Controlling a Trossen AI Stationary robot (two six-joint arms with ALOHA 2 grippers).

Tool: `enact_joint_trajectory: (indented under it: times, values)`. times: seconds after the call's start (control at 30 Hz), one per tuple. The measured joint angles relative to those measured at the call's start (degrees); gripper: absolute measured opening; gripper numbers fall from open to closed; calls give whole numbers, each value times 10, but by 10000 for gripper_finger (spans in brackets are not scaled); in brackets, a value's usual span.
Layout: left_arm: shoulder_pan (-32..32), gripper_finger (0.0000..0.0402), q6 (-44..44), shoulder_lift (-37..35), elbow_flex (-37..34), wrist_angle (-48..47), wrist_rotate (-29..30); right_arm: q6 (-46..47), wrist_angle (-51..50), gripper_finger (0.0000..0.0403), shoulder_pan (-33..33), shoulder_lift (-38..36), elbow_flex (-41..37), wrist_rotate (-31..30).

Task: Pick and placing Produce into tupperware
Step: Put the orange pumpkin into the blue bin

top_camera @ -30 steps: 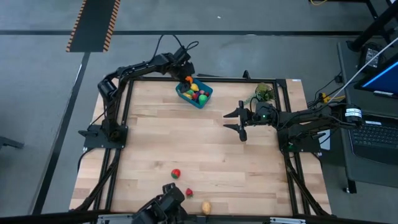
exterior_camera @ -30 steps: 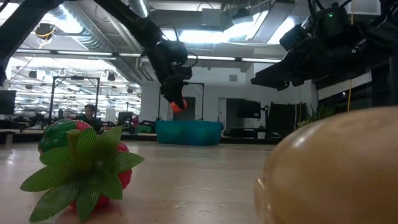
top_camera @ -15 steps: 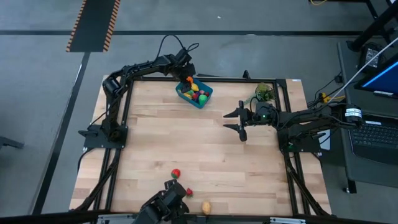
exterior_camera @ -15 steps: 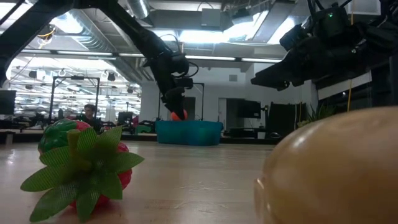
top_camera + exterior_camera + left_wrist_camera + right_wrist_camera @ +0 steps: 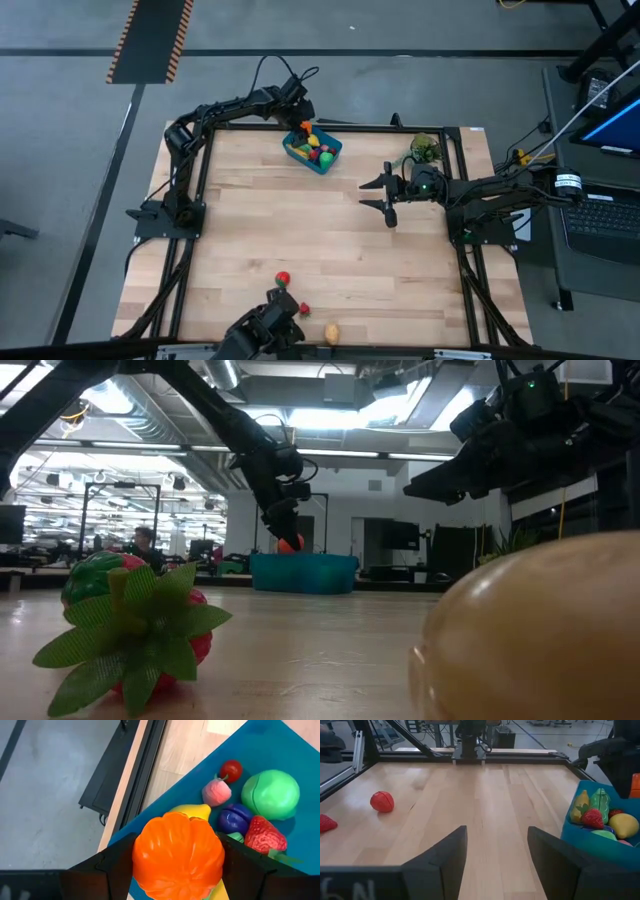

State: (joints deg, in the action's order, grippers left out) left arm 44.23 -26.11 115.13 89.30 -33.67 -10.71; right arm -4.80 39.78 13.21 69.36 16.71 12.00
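My left gripper (image 5: pixel 303 126) hangs over the far left end of the blue tupperware (image 5: pixel 326 165) at the table's far edge, shut on an orange ribbed toy fruit (image 5: pixel 177 855). In the left wrist view the tupperware (image 5: pixel 280 742) holds several toys: a green one (image 5: pixel 270 793), a strawberry (image 5: pixel 266 836), a purple one, a pink one, a small red one and a yellow one. My right gripper (image 5: pixel 386 196) waits open above the table's right middle. A red toy (image 5: pixel 283 278), a strawberry (image 5: pixel 304 309) and a tan toy (image 5: pixel 331 333) lie on the wood near the near edge. My left gripper pinches the orange toy fruit between its two fingers, one on each of its opposite sides (image 5: pixel 137 855). The fingers come from above, pointing down. The fruit is lifted clear, just above the tupperware's rim (image 5: pixel 290 544), over the yellow toy inside.
A grey-green plant sprig (image 5: pixel 424 148) sits at the far right corner. Black frame rails (image 5: pixel 195 200) border the table. In the low view the strawberry (image 5: pixel 130 625) and the tan toy (image 5: pixel 530 635) loom close to the camera. Bare wood lies between the tupperware and the near toys.
My left gripper has come down toward the tupperware with the orange toy still in its fingers; the toy now hangs just above the rim. The right arm has kept still.
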Motion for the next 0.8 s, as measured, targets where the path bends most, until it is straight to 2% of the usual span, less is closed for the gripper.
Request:
enact_joint_trajectory:
  times: [0.37,0.8]
  values:
    - [0,235,-2,28,-1,5,-2,0,0,210,0,0,0,0]
    - [2,235,-15,29,-1,3,5,0,-1,210,1,0,0,0]
